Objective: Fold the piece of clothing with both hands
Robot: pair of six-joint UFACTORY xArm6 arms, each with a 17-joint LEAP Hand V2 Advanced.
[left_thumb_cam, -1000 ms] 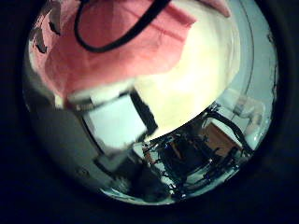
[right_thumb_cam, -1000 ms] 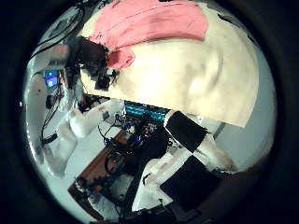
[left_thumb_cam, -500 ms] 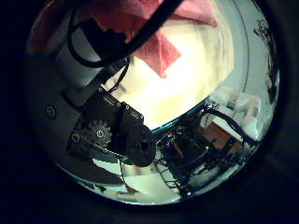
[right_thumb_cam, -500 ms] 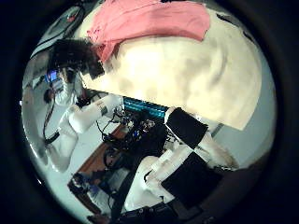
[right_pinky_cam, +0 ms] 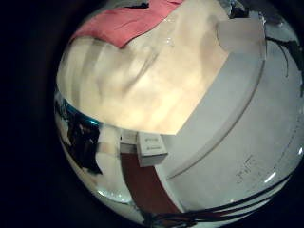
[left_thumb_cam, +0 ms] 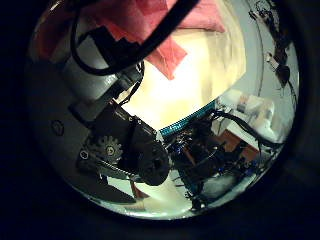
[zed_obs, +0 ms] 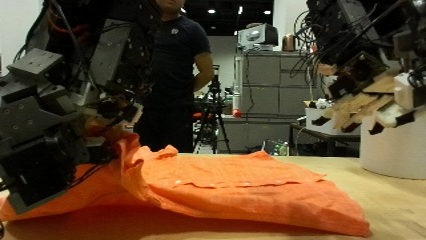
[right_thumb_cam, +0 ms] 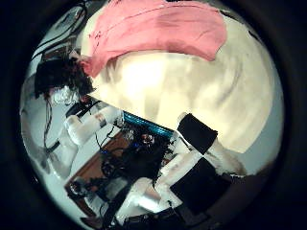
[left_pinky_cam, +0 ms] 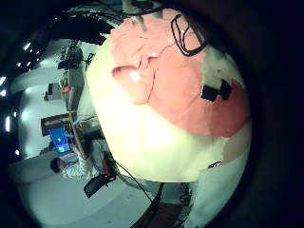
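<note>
The left hand (zed_obs: 93,120) sits low at the garment's near edge, fingers curled into a raised bunch of orange cloth. The right hand (zed_obs: 366,95) hangs above the table's far side, fingers loosely open, holding nothing. The orange garment (zed_obs: 226,185) lies mostly spread over the wooden table (zed_obs: 393,215). Folding seems barely begun, with most folds left.

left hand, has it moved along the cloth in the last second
No. In the right thumb side view the left hand is still at the cloth's near edge, with the cloth bunched in it.
</note>
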